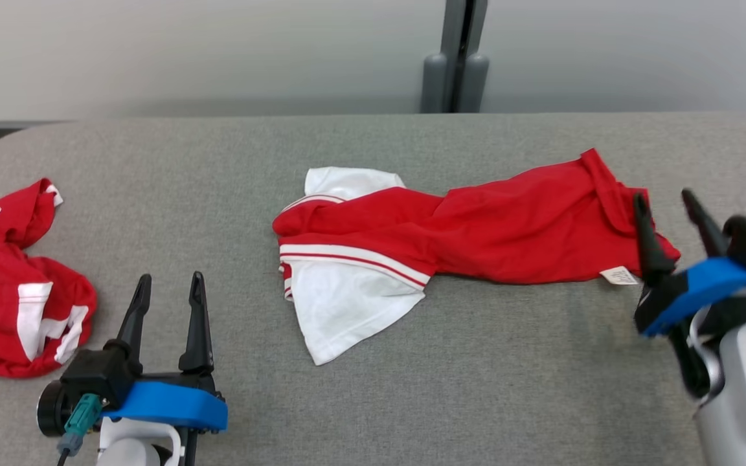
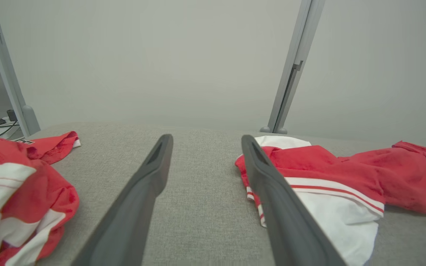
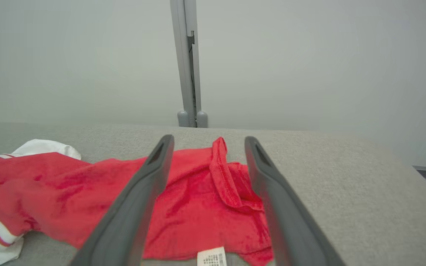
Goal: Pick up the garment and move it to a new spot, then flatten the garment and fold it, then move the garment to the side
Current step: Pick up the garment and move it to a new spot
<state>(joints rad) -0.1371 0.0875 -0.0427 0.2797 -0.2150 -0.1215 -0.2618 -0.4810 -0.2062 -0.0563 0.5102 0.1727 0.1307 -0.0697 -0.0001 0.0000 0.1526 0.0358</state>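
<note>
Grey woven fabric covers the flat worktop (image 1: 373, 388), which stands before a pale grey wall with a grey vertical post (image 1: 456, 58) behind its far edge. The task's thing, a red fabric garment (image 1: 509, 226) with white sleeves and red-striped white trim, lies stretched crosswise from the worktop's middle toward its right edge. It is twisted and bunched along its length, not yet flat. Its red hem end, carrying a small white printed label (image 1: 619, 276), sits nearest the right edge.

The right claw (image 1: 663, 197) stands over that hem end with its two dark fingers spread wide, one on each side of a raised fold, gripping nothing. This position suits a fresh grasp of the hem for spreading. The left claw (image 1: 171, 278) hovers near the front edge, left of the white sleeve, likewise wide and empty, well placed to take the collar end.

A second crumpled red and white garment (image 1: 17, 304) lies at the left edge, well apart from the work.

Judged state: relocation appears complete, and flattening is the step in hand.
</note>
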